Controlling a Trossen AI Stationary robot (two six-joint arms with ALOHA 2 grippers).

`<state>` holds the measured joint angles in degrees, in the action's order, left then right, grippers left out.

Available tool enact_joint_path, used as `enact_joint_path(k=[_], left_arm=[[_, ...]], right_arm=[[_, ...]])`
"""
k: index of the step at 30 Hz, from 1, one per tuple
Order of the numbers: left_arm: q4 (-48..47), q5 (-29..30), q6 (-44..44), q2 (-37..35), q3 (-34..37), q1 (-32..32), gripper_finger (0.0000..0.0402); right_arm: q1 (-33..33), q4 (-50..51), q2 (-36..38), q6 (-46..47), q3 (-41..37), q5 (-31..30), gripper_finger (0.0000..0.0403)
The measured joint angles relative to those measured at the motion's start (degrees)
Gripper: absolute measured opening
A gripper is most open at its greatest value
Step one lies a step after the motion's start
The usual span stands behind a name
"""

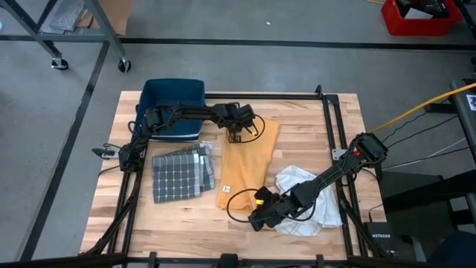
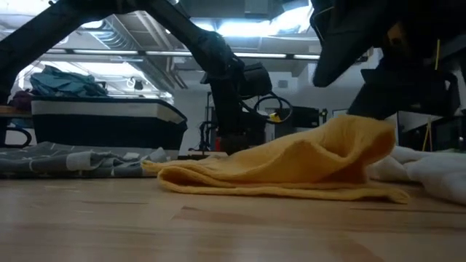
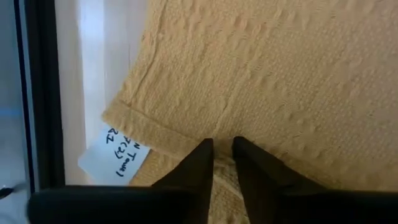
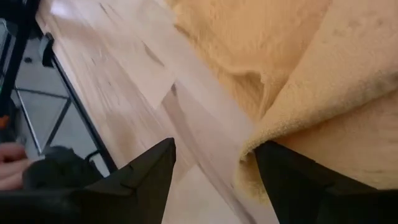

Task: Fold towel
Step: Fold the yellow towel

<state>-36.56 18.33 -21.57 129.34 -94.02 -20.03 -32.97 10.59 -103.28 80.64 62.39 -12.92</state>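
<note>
A yellow towel [image 1: 245, 160] lies folded lengthwise in the middle of the table, humped near its near end [image 2: 357, 135]. A white label [image 3: 115, 158] sticks out at its far corner. My left gripper [image 3: 222, 148] stands over that far end [image 1: 236, 134], its fingers only a narrow gap apart. My right gripper [image 4: 217, 180] hovers partly open by the towel's near end [image 1: 259, 217]. The towel's thick folded edge [image 4: 261, 152] lies close beside one of its fingers, which close on nothing. My left gripper comes slanting down from above at the towel's far corner, just inside the hem [image 3: 186, 138]. Its fingertips stand slightly apart over the cloth, which lies flat on the table. Whether they touch it I cannot tell.
A folded grey checked towel [image 1: 182, 173] lies left of the yellow one. A crumpled white towel [image 1: 305, 197] lies to its right, under the right arm. A blue bin [image 1: 172, 104] stands at the far left. Bare wood [image 1: 186, 223] shows along the near edge.
</note>
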Motion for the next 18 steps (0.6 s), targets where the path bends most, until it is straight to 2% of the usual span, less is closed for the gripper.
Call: enact_joint_path(k=[3,6,9,13,18], left_arm=[[0.1,0.0,0.0,0.0,0.0,0.3,0.0088],[0.0,-0.1,1.3,0.0,0.1,0.5,0.0104],[-0.1,-0.2,3.4,0.0,0.1,0.5,0.0110],[-0.4,-0.4,6.4,0.0,0.1,0.5,0.0101],[-0.2,-0.7,6.1,-0.6,0.2,0.5,0.0082]], right_arm=[[0.0,0.3,0.0,0.4,0.0,4.8,0.0232],[-0.1,1.7,0.0,6.2,0.0,7.0,0.0232],[-1.4,5.6,0.5,10.4,0.0,1.9,0.0232],[-3.5,16.0,2.5,16.3,0.0,-4.0,0.0232],[-4.7,22.8,5.4,17.9,0.0,-5.8,0.0232]])
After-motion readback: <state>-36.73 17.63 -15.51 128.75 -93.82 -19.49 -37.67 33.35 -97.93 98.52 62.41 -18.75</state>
